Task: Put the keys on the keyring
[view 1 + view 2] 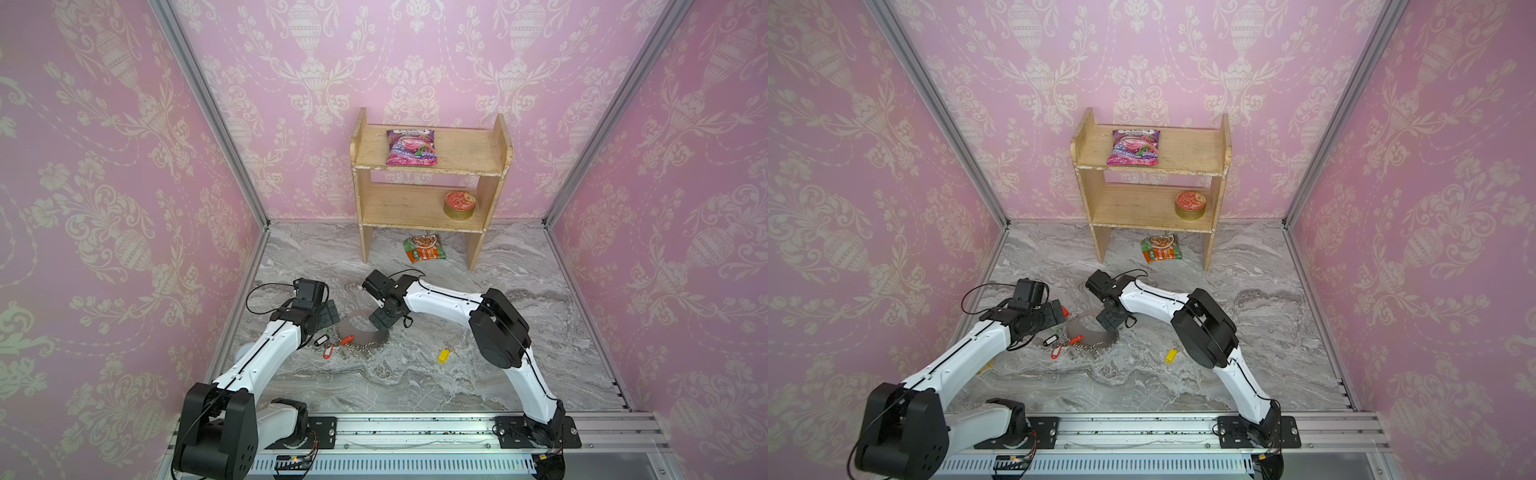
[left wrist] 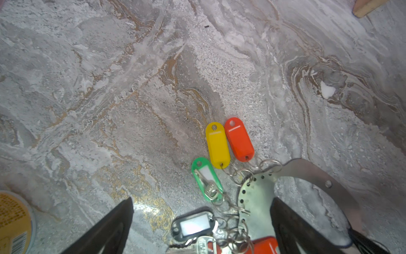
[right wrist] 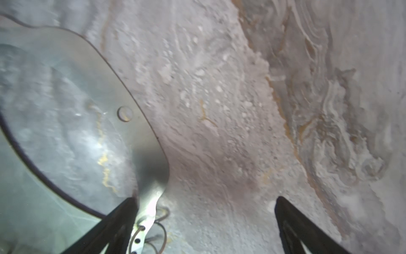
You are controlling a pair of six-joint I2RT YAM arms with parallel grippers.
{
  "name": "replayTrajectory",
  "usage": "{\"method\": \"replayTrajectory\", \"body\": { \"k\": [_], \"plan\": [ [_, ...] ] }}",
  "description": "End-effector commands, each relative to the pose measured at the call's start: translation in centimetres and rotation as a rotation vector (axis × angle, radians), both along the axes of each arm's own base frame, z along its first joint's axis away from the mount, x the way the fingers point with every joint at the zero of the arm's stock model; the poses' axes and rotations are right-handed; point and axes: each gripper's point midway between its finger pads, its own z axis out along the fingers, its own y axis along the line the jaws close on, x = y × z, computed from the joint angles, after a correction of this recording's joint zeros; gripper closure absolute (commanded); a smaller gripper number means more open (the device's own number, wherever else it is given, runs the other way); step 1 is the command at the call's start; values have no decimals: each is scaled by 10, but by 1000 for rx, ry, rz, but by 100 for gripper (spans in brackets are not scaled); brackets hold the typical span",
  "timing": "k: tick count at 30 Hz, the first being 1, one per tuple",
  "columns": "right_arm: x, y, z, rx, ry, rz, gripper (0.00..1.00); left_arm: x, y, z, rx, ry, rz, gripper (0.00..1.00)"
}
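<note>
Keyring [image 1: 365, 334] partly under left gripper [image 1: 330, 314], right gripper [image 1: 381, 321] — shelf [image 1: 399, 206], packet [image 1: 424, 248] well behind.

This is a robot lab's test cell dressed up as a room, not a lived-in home. The walls [image 1: 104, 187] are flat panels printed with pink damask wallpaper, joined at the corners by bare aluminium profiles [image 1: 210, 108]. The surface [image 1: 415, 382] carries a grey marble pattern. A left arm [image 1: 266, 349] and a right arm [image 1: 440, 301], white and black with loose cables, are bolted to a metal rail [image 1: 415, 432] in front of the right tool [image 1: 383, 327]. Beyond that tool stands a small, rough wooden shelf [image 1: 428, 166] holding a snack packet [image 1: 412, 146] and a round tin [image 1: 459, 204]; a green-and-orange packet [image 1: 424, 248] lies beneath it.
</note>
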Motion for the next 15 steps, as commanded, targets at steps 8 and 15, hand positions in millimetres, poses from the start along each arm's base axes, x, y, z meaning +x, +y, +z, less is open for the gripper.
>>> {"method": "replayTrajectory", "body": {
  "k": [8, 15],
  "plan": [
    [21, -86, -30, -220, 105, -9, 0, 23, -38, -5, -27, 13, -149, 1],
    [65, -98, -25, -141, 85, -94, 0, 44, -74, -10, -3, 43, -278, 1]
  ]
}}
